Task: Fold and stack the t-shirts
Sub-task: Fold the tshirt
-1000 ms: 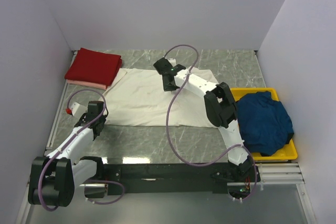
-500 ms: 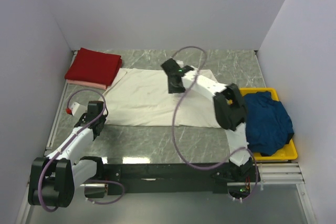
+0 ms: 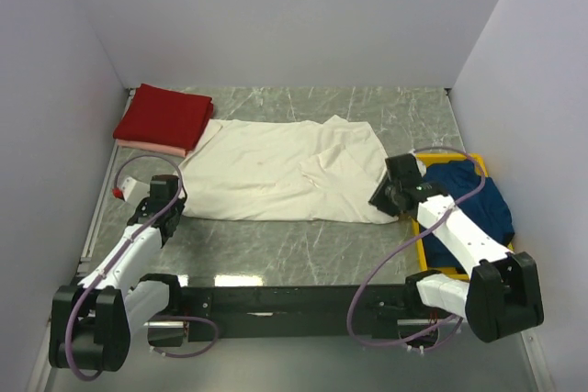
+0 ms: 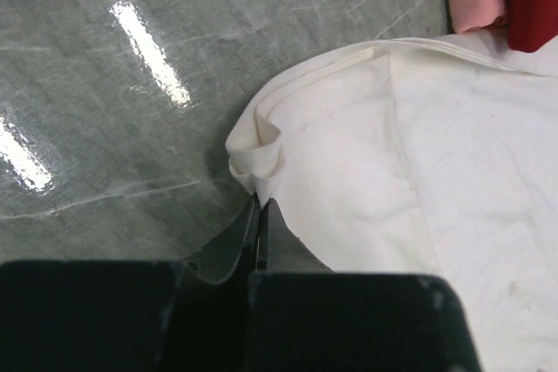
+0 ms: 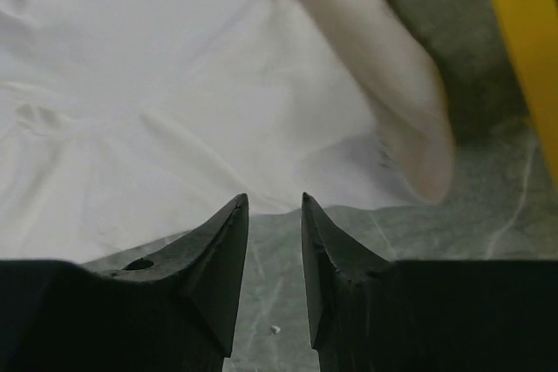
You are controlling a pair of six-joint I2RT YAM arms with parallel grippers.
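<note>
Cream t-shirt (image 3: 266, 172) spread on table (image 3: 276, 245) | left fingers (image 4: 283, 246) pinch its corner | right fingers (image 5: 218, 250) narrowly apart, empty, by its edge

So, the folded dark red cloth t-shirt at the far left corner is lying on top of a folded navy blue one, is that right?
Not quite. The folded dark red cloth t-shirt lies on top of a folded pink cloth t-shirt, not a navy blue one. The top external view shows this.

Lit brightly and evenly from overhead. White glare streaks across the glossy desk (image 4: 105, 128) in the left wrist view. Only soft, short shadows along cloth edges. Slightly blurred and washed out over the cream shirt (image 5: 174, 84) in the right wrist view. Sharp from the top.
</note>
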